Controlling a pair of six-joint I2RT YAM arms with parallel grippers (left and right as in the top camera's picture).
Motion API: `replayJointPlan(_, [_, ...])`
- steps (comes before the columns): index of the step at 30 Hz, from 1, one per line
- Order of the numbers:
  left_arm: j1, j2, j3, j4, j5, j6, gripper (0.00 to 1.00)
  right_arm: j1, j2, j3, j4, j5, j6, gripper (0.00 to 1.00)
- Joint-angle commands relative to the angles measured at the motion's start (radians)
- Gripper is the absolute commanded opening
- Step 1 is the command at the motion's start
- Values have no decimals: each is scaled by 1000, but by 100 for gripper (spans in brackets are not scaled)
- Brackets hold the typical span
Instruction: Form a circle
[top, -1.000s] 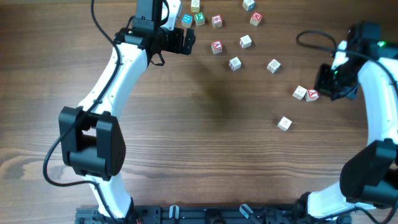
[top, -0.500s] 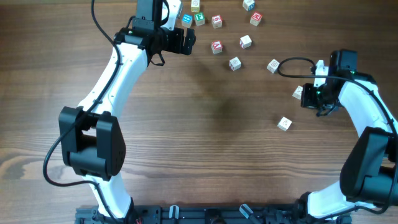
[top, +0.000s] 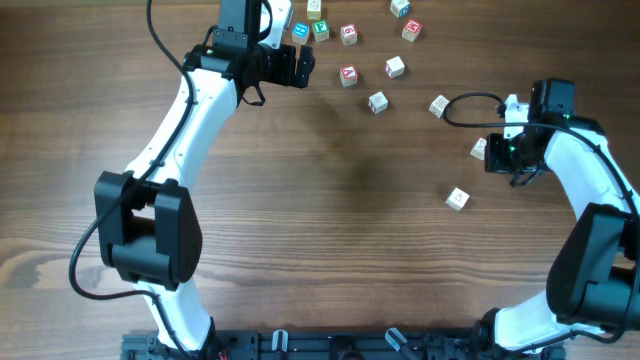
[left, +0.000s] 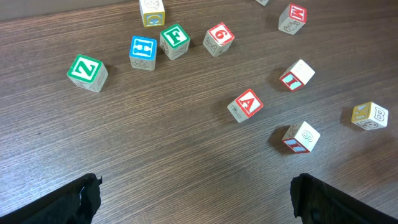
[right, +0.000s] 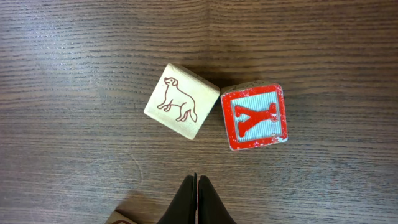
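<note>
Left claw (left: 196, 182) wide open, empty, over scattered alphabet cubes (left: 247, 104) at far side of surface (left: 155, 143). Right claw (right: 197, 185) shut, empty, near dog cube (right: 182, 101), which touches Y cube (right: 255, 117).

wearing white shells along left arm (top: 195, 110) and right arm (top: 590, 170) — black joints, black cables (top: 470, 96) trailing — right gripper (right: 196, 182) tapering dark.
</note>
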Motion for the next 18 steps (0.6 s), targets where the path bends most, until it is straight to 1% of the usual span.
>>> replayJointPlan(1, [-5,9,-5,0,8,-2,100,4,26,-3,3,-16,-13,5])
replayJointPlan(2, [-5,9,-5,0,8,-2,100,4,30,-3,3,-15,-7,5])
replayJointPlan(3, [-5,9,-5,0,8,-2,100,4,42,-3,3,21,53,4])
replayJointPlan(9, [-5,9,-5,0,8,-2,100,4,46,-3,18,63,119,5])
replayJointPlan(18, [-5,9,-5,0,8,-2,100,4,46,-3,21,62,126,5])
